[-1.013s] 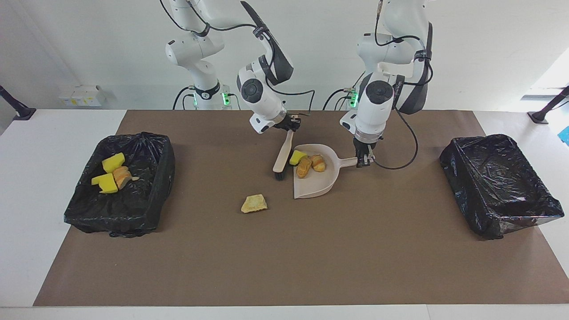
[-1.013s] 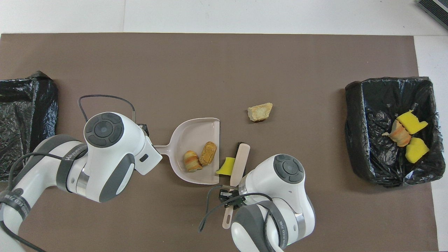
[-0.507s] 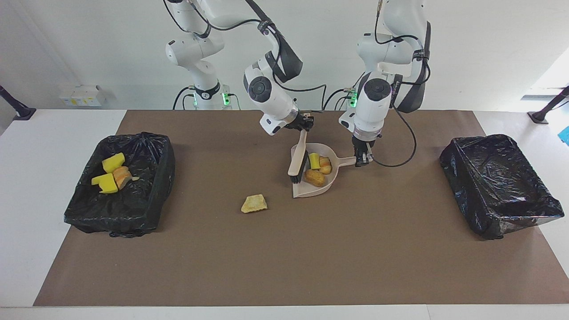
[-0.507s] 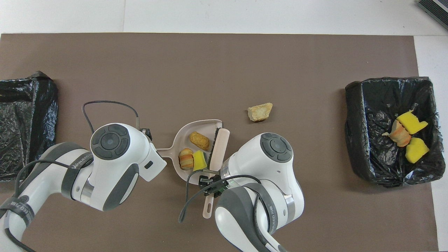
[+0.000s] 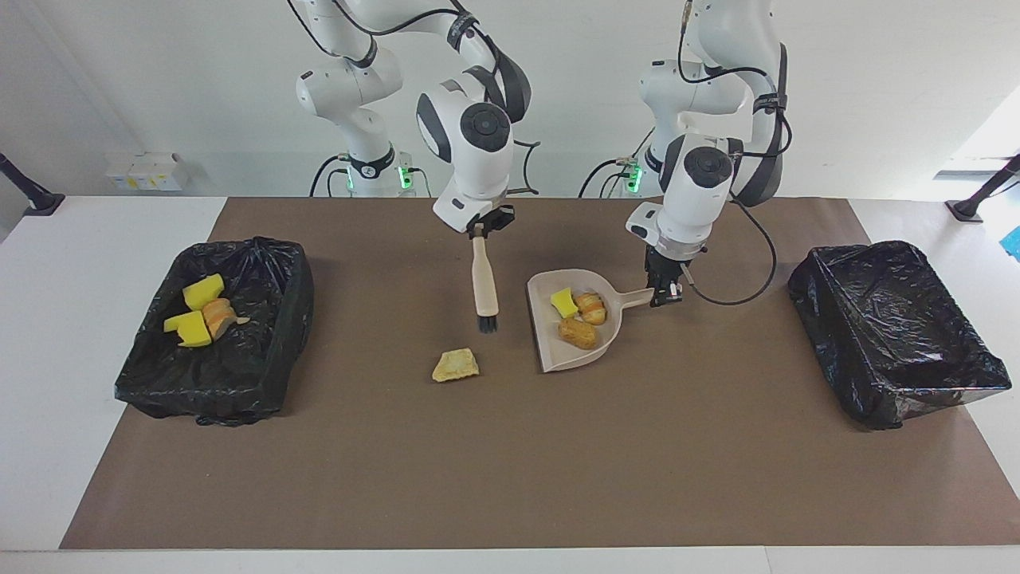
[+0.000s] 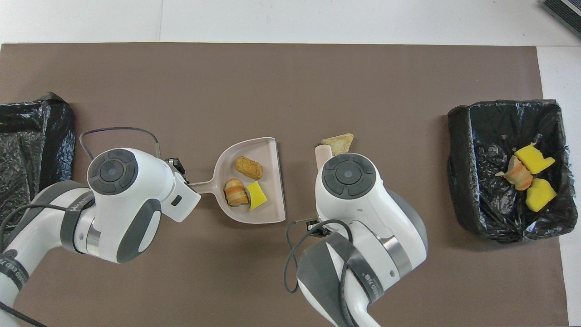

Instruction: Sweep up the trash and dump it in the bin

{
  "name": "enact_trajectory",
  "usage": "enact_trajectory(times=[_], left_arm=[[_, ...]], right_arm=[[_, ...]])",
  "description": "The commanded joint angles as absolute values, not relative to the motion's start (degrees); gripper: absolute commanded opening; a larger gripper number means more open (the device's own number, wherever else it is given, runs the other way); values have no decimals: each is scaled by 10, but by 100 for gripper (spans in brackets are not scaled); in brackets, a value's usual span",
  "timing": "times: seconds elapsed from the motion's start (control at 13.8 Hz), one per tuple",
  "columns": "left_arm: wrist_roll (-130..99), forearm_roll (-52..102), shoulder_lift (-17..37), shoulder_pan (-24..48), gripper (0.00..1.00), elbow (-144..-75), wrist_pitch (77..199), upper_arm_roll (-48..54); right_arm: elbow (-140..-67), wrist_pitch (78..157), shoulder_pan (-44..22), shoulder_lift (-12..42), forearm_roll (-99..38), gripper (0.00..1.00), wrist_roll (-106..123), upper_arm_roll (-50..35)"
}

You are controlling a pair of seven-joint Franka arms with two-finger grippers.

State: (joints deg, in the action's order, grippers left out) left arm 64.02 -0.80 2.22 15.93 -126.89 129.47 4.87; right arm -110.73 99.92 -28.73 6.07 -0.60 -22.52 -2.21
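Dustpan [image 5: 575, 331] handle clamped in left gripper [image 5: 664, 293] jaws; brush [image 5: 483, 285] clamped in right gripper [image 5: 481, 228]. Loaded trash [image 5: 579, 316] could be spilled if dustpan tilted; bread piece [image 5: 456, 364] could be missed.

White table [image 5: 80, 263] under brown mat [image 5: 510, 462], two black-lined bins [image 5: 263, 263] [image 5: 900, 335], beige dustpan [image 5: 550, 351], one tan trash lump [image 5: 456, 365]

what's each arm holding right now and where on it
The left tool grips the beige dustpan by the end of its handle. The right tool grips the brush by the top of its handle, bristles pointing down.
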Motion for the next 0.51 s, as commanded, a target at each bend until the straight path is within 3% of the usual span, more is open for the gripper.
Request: enact_trajectory(times=[0.0, 0.29, 0.43], left_arm=[[596, -1, 39, 156, 0, -1238, 1282, 49], [573, -2, 66, 151, 0, -1181, 1224, 47], [566, -8, 67, 150, 0, -1173, 1197, 46]], right_arm=[[-1025, 959, -212, 117, 43, 0, -136, -27], [-876, 884, -184, 252, 158, 0, -18, -28], [-861, 874, -202, 277, 170, 0, -15, -31]])
